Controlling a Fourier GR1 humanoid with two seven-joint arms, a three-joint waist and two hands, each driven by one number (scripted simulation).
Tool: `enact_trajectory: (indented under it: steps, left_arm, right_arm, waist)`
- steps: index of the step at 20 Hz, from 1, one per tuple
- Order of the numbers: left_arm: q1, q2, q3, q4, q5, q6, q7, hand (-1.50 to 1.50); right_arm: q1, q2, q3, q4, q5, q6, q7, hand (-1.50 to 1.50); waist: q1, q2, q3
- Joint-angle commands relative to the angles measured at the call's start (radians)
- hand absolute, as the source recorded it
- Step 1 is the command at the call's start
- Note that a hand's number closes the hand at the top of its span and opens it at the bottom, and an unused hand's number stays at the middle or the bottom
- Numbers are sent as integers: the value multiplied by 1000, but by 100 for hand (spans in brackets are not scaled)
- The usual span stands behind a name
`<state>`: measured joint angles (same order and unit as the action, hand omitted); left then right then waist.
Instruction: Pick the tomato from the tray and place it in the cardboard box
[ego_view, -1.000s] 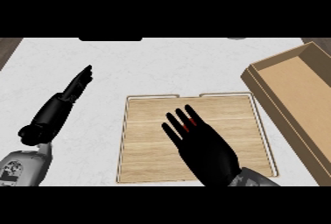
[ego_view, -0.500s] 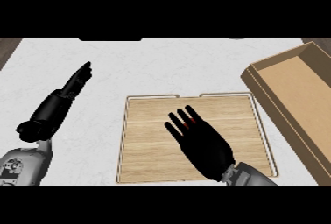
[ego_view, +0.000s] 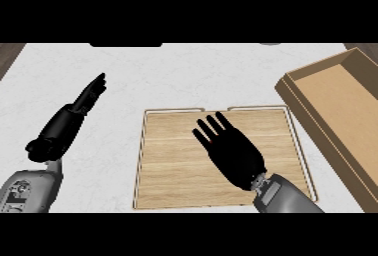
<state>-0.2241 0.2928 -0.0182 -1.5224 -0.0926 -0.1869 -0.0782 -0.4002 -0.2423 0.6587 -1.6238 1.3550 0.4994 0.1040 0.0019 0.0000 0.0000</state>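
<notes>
Here right hand (ego_view: 235, 154) spread flat over tray (ego_view: 170, 180), tomato (ego_view: 212, 145) barely peeking beneath fingers; cardboard box (ego_view: 336, 107) lies far right.

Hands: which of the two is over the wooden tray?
The right hand: it hovers above the tray with fingers spread straight. The left hand lies over the white counter, beside the tray.
</notes>
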Motion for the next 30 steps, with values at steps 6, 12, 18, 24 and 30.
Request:
enact_trajectory:
  steps: [6,12,18,24,30]
  left_arm:
    - [0,-51,-7,6,-39,12,-31,0]
    - [-7,-37,26,32,-29,-22,-43,0]
    - [11,-9,28,-54,-26,-22,0,0]
    - [6,-21,21,-40,-24,-36,35,0]
    - [1,-73,4,34,-64,2,-22,0]
  right_arm:
    - [-13,-2,18,86,51,-126,-187,150]
    - [-46,70,2,206,131,-316,-226,150]
    - [-3,215,-464,329,-135,-182,80,150]
    - [-239,195,-613,517,-161,-353,72,150]
    - [-346,195,-532,429,-64,-357,148,150]
  waist:
    - [0,1,0]
    - [1,2,0]
    - [4,18,4]
    - [18,6,1]
    - [-1,1,0]
